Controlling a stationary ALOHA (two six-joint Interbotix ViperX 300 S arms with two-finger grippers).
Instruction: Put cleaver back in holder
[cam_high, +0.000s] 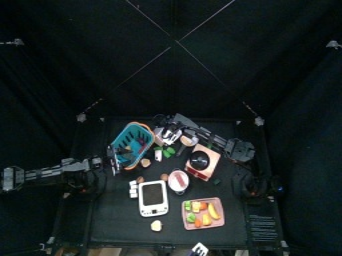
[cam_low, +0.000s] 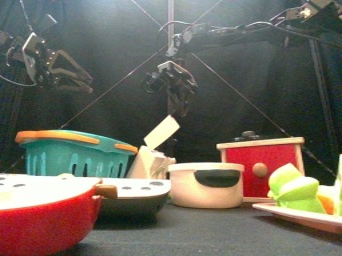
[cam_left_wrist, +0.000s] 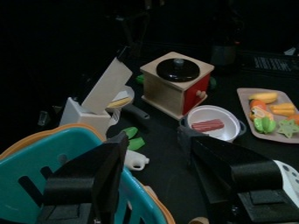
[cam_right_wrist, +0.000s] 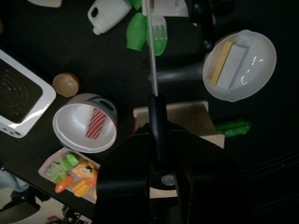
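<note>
Holding the cleaver (cam_low: 162, 132) by its handle, the right gripper (cam_low: 171, 78) is clamped shut on it and hangs above the back of the table, midway across. The blade is tilted, low corner down at the top of the holder (cam_low: 150, 162). It's touching or just about; can't tell if it's in the slot yet.

- Cleaver position: over the holder, between the basket (cam_low: 74, 152) and the red box (cam_low: 262, 165). Not seated.
- Tilt looks deliberate: leading with one corner makes the slot easier to find than dropping the whole edge flat.
- Right wrist view looks straight down the blade, which shows as a thin edge-on line (cam_right_wrist: 153, 52). That probably means the blade plane is lined up with the wrist axis, so the next push should go along that line.
- Handle grip keeps the jaws clear of the holder, so the blade can go in fully before release.
- Left gripper (cam_left_wrist: 158, 171): jaws wide open, empty, parked over the basket on the left. Its camera gives a side look at blade and holder (cam_left_wrist: 79, 114), useful for checking entry.
- Clutter nearby: bowl (cam_low: 207, 185) and plate (cam_left_wrist: 271, 109). Neither is in the insertion path.

Judgement: alignment stage, insertion not done. Risk is the corner catching the slot lip and tipping the light holder, since nothing braces it.
</note>
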